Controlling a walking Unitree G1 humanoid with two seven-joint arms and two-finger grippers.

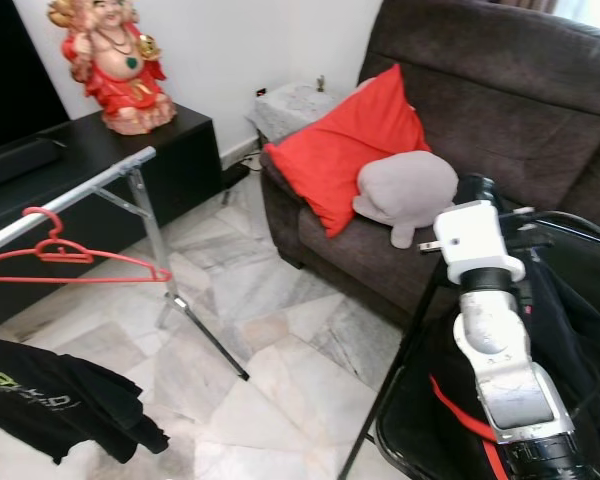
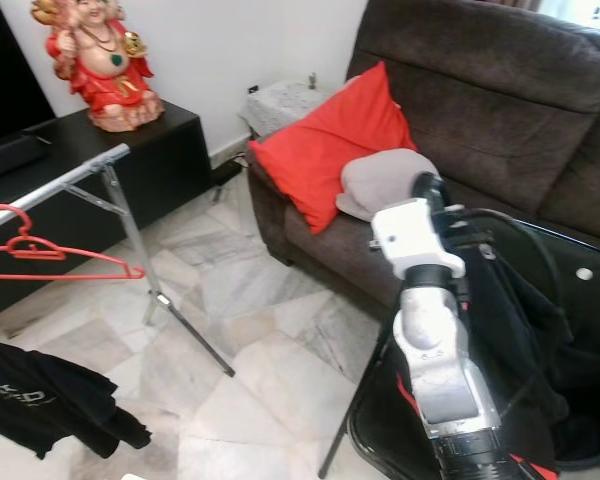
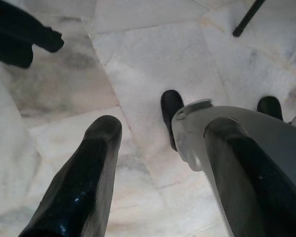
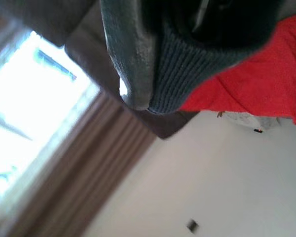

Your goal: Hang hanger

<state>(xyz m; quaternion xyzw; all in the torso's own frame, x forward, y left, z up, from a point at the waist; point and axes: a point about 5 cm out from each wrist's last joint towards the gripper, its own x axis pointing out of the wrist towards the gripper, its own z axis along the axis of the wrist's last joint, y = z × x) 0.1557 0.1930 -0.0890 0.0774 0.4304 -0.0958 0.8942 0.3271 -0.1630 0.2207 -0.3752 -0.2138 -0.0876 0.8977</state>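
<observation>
left gripper (image 3: 158,163) fingers spread above marble floor (image 1: 280,370). red hanger (image 1: 65,255) hooked on silver rail (image 1: 70,195), black shirt (image 1: 50,400) below it. red cushion (image 1: 350,140) on brown sofa (image 1: 510,110). right gripper (image 4: 153,74) against dark cloth (image 4: 197,59); finger state cannot be told.

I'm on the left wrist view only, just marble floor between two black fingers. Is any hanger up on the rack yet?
Observer: Yes, a red plastic hanger hangs bare on the silver metal rail.
Operator: Where's the right arm?
Observer: The right arm is raised over a black chair in front of the brown sofa.
Operator: Any clothes nearby?
Observer: A black garment hangs low at the robot's left.
</observation>
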